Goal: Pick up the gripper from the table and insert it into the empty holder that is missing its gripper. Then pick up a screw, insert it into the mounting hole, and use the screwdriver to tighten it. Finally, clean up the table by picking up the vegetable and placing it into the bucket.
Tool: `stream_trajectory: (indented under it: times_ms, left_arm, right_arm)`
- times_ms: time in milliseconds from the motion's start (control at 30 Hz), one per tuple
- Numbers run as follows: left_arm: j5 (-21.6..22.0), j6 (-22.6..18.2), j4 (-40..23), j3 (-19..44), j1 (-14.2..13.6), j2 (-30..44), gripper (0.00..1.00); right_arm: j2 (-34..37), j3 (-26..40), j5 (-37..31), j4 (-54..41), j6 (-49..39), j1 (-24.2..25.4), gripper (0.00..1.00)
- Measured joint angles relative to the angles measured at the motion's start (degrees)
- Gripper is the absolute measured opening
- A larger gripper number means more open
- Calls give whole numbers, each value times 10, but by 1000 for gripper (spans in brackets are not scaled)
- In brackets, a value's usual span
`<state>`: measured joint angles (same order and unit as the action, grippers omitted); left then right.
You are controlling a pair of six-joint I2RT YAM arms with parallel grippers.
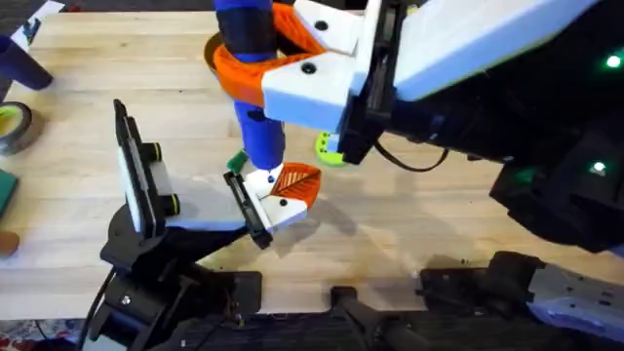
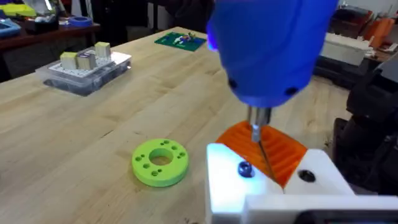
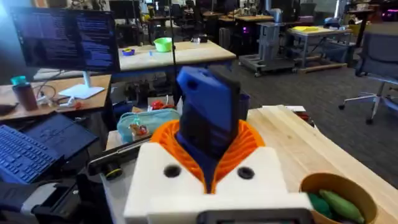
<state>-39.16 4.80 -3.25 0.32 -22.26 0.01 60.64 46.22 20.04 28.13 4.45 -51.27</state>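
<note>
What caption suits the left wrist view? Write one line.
Tip of the screwdriver hovers over the gripper, lime-green ring beside it on the table.

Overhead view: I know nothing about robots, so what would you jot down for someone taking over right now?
Right gripper: shut on the screwdriver, tip down over the gripper.
Left arm: gripper under the screwdriver tip.
Done: the gripper sits on the holder; a screw is in its hole.
Left: tightening (unclear whether it is finished); then the vegetable, lying on the table beside the screwdriver, goes into the bucket, which already holds green pieces.
</note>
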Motion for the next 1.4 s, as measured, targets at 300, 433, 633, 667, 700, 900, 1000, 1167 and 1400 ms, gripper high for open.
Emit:
stream_trajectory:
  times_ms: [300,433,633,667,700,900,1000,1167,1400]
  left_arm:
    - [0,0,0,0,0,0,14]
    - [0,0,0,0,0,0,14]
    - [0,0,0,0,0,0,14]
    - [0,0,0,0,0,0,14]
    - [0,0,0,0,0,0,14]
    - [0,0,0,0,0,0,14]
    - [0,0,0,0,0,0,14]
    - [0,0,0,0,0,0,14]
    - [0,0,0,0,0,0,14]
  right_arm:
    - [0,0,0,-21,-2,0,26]
    - [0,0,2,-24,-2,0,26]
    - [1,0,4,-24,-2,0,26]
    - [3,0,4,-23,-2,0,26]
    - [6,0,4,-22,-2,0,26]
    - [17,0,4,-20,-2,0,26]
    - [17,0,4,-20,-2,0,26]
    - [17,0,4,-20,-2,-1,26]
    - [19,0,4,-18,-2,-1,26]
